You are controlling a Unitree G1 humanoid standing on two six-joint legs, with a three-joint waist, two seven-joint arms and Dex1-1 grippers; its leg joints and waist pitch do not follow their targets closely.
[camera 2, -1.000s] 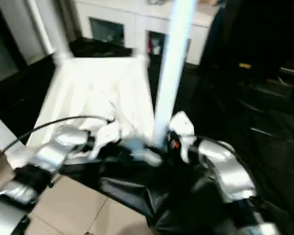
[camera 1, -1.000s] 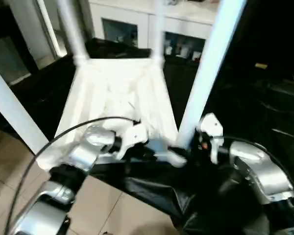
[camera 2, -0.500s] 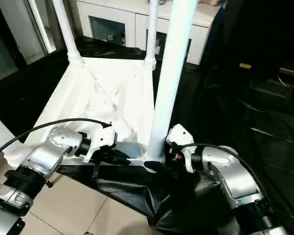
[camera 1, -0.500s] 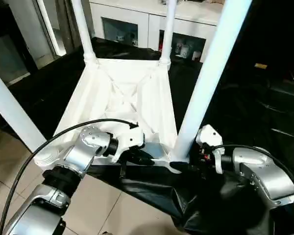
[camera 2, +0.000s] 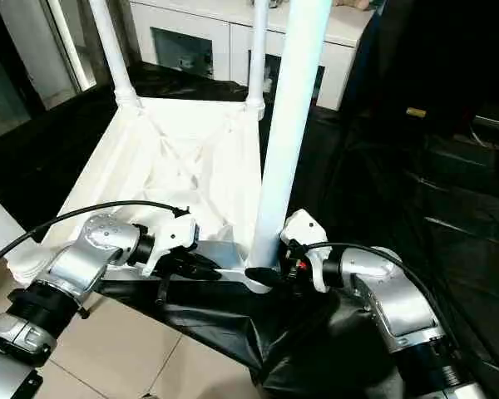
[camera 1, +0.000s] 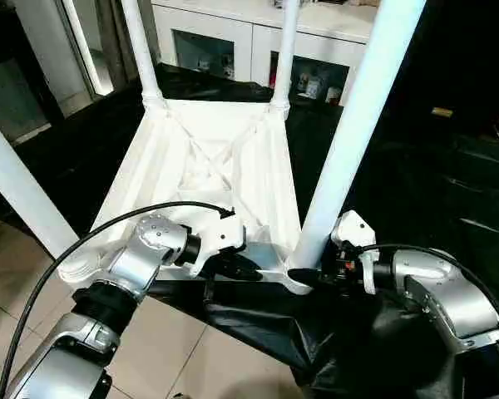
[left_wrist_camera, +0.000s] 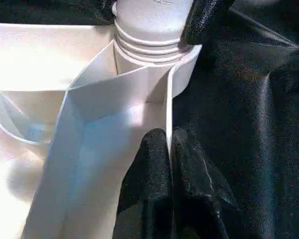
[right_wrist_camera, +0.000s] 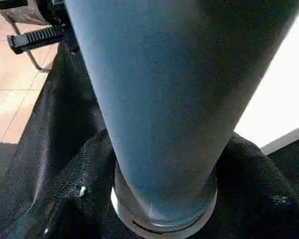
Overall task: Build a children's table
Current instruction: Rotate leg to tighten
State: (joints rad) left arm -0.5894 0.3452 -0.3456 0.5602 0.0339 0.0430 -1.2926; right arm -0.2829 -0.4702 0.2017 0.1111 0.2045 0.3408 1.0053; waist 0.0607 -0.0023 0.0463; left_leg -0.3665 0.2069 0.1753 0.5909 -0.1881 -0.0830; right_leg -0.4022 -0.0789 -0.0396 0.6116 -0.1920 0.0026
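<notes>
Leg [camera 1: 349, 141] four stands in the near right socket of the upturned children's table [camera 1: 216, 166] on the black-draped table. Left gripper [left_wrist_camera: 168, 149] pinches the near rim, jaws closed; right gripper [camera 1: 309, 274] straddles the leg's base, grip unclear. Next, I'd say: seat it firmly.

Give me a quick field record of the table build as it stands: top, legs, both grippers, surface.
table top: white ribbed top lying upside down
legs: four white legs standing up from the corners; nearest right leg seated in its socket
left gripper: shut on the thin rim wall of the top, near edge
right gripper: at the base of the nearest right leg, fingers around the collar
surface: black sheet under the top
background: white cabinet with glass doors
</notes>
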